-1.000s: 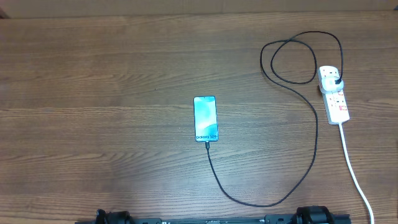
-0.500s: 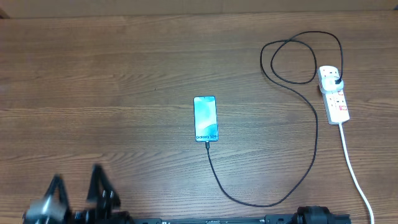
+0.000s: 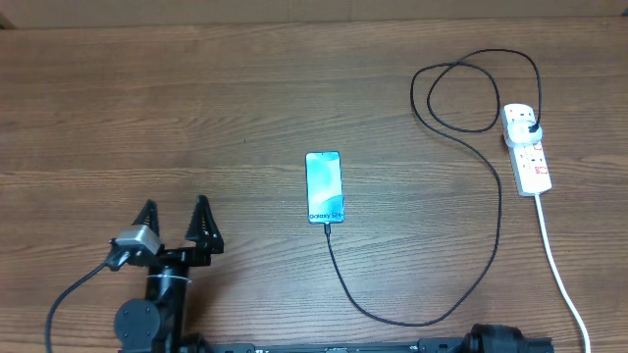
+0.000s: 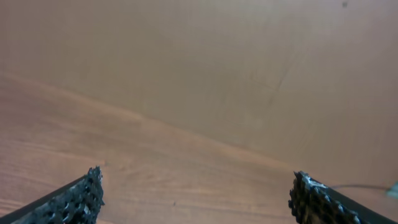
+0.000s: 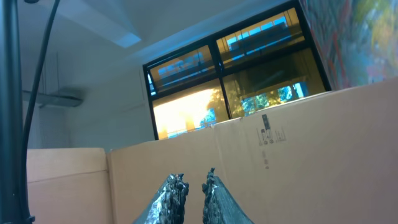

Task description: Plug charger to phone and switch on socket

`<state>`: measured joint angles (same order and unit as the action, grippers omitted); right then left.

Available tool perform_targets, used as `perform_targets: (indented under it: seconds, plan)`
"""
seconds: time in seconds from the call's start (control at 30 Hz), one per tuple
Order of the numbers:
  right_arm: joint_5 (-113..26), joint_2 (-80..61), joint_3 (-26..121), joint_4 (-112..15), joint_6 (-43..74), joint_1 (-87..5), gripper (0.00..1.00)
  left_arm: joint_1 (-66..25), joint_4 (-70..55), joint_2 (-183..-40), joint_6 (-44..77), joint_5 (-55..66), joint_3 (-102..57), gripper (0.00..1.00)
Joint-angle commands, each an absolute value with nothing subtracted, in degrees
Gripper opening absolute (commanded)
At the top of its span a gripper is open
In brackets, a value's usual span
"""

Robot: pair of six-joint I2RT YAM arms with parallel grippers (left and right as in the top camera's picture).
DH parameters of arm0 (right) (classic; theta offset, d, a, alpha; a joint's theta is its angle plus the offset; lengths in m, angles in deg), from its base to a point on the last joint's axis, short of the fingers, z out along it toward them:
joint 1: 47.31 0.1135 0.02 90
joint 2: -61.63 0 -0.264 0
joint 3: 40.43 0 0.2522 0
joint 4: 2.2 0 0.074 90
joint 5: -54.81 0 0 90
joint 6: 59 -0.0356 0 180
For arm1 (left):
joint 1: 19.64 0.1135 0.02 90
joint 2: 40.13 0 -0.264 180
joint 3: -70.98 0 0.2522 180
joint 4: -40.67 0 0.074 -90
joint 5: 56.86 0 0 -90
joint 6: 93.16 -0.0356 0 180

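The phone [image 3: 325, 186] lies flat at the table's middle, teal screen up. The charger [image 3: 497, 211], a thin black cable, runs from the phone's near edge, where its plug head [image 3: 327, 227] touches the phone. It curves right and loops up to a white adapter on the socket [image 3: 531, 162]. The socket is a white power strip at the right. My left gripper [image 3: 175, 208] is open and empty at the front left, well left of the phone. In the left wrist view it [image 4: 199, 186] shows bare wood between its fingertips. My right gripper [image 5: 194, 180] is slightly open, empty, and pointing up at a cardboard wall.
The socket's thick white cord [image 3: 559, 270] runs to the front right edge. The right arm's base [image 3: 496, 340] sits at the front edge. A cardboard wall [image 4: 205, 62] stands behind the table's far side.
My left arm has come into the overhead view from the front left edge and moved forward over the table, jaws open. The phone, the cable and the socket have not moved.
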<state>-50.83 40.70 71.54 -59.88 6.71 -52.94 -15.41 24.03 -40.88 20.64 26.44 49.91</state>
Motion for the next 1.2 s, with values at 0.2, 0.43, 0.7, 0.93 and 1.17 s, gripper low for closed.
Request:
perform_targets:
  seconds: [0.2,0.43,0.7,0.93,1.17]
  plan:
    - [-50.22,43.34,71.70,-60.27,7.73,-55.28,0.16,-15.14,29.08,-40.38,17.99,24.54,56.95,1.00]
    - [-50.22,45.60,71.02,-61.74,7.76,-55.28,0.25,-15.14,24.64,-40.38,17.99,24.74,56.95,0.99]
    - [-50.24,53.14,70.45,-62.63,11.58,-54.41,0.25,-15.14,23.22,-40.38,18.03,24.91,56.95,0.99]
    - [-50.19,56.72,70.47,-62.57,15.01,-53.86,0.31,-15.14,23.24,-40.38,18.03,24.71,56.95,0.99]
    - [-50.19,56.76,70.43,-59.03,14.99,-56.83,1.00,-15.14,23.24,-40.38,18.03,24.71,56.95,1.00]
